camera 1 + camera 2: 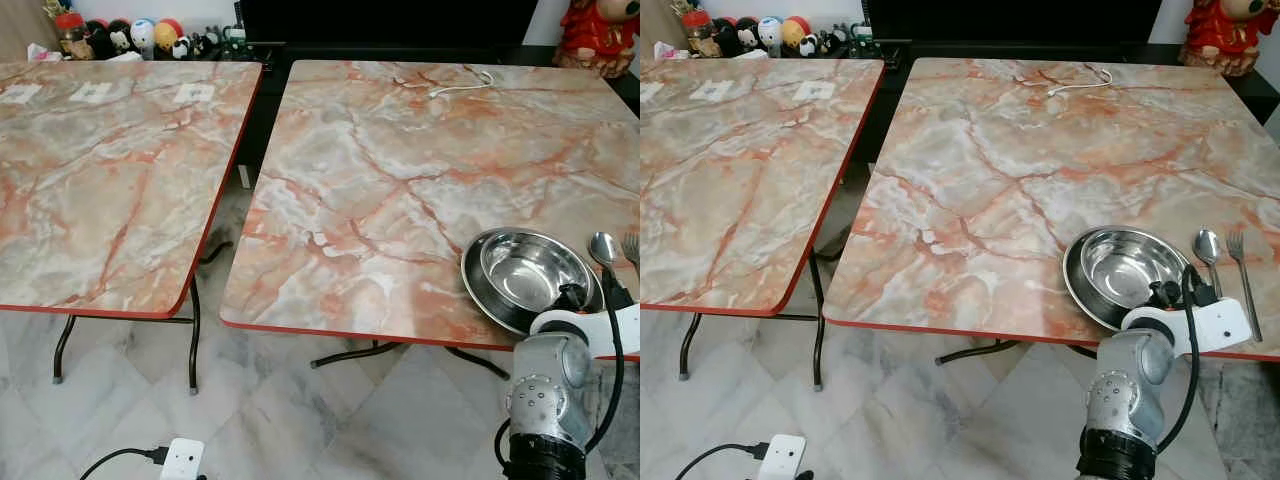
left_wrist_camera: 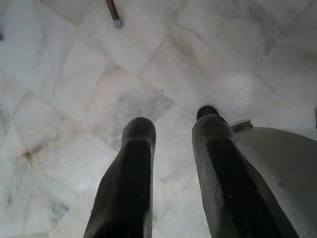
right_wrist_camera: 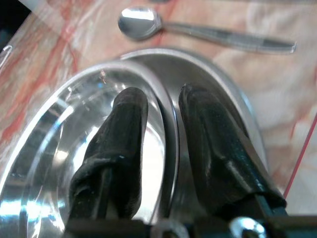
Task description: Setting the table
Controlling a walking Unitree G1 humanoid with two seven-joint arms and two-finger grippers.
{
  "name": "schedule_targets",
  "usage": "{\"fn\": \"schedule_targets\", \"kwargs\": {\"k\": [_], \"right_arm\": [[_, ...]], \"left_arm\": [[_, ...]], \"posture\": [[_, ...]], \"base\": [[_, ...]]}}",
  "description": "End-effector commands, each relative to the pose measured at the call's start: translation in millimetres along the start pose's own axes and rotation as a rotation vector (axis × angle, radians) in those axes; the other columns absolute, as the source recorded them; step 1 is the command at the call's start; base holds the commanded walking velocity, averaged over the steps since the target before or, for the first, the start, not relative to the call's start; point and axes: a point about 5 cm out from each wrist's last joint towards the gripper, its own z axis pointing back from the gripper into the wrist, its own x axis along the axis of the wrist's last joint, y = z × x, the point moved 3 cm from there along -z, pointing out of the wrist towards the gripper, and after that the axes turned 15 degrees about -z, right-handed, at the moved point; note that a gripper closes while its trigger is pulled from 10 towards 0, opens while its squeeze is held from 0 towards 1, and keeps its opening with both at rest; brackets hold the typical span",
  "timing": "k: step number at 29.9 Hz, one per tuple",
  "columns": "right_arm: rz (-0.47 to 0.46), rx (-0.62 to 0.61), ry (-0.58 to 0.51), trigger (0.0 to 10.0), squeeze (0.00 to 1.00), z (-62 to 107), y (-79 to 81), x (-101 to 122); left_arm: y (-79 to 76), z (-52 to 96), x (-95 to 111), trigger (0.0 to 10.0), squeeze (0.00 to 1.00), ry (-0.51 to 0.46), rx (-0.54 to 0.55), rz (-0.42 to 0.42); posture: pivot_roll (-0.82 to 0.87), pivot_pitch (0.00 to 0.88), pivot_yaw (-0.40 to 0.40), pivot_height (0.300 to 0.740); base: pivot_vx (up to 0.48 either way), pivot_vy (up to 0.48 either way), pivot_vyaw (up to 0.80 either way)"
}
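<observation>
Far left there's a marble-pattern folding table with a red edge, three small white cards near its back edge and a row of little figurines on the shelf behind it. Over the pale marble floor below is the white housing of my left arm, with a black cord.

The left gripper hangs idle over that floor, its two black fingers spread with a clear gap and nothing between them.

Next over is a second marble-pattern table, with a white cable lying near its far edge. The steel bowl sits near the front right corner of this table, close to the front edge.

The right gripper is at the bowl's near rim, one finger inside the bowl and the other outside it, so the rim runs between them. I can't tell whether they're actually squeezing the rim or just straddling it.

Just right of the bowl a spoon lies on the table, and right beside that a fork, both pointing away from the robot. A red figurine stands at the back right.
</observation>
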Motion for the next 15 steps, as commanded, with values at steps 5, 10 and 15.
{"fn": "schedule_targets", "kwargs": {"k": [5, 10, 15], "right_arm": [[0.094, 0.042, -0.093, 10.0, 0.00, 5.1, 6.0, 13.3], [0.362, 0.252, -0.206, 10.0, 0.00, 16.0, 38.2, 21.2], [0.449, 0.450, -0.098, 10.0, 0.00, 30.4, 60.4, -6.3]], "left_arm": [[-1.5, 1.9, -8.1, 10.0, 0.00, 0.026, -0.004, 0.000], [-0.8, 1.9, -8.2, 10.0, 0.00, 0.026, -0.001, 0.000], [-0.8, 2.2, -8.4, 10.0, 0.00, 0.024, 0.001, 0.005]], "posture": [[-0.03, 0.128, 0.012, 0.740], [-0.04, 0.129, 0.014, 0.740], [-0.04, 0.129, 0.013, 0.740]], "base": [[0.000, 0.000, 0.00], [0.000, 0.000, 0.00], [0.000, 0.000, 0.00]]}}
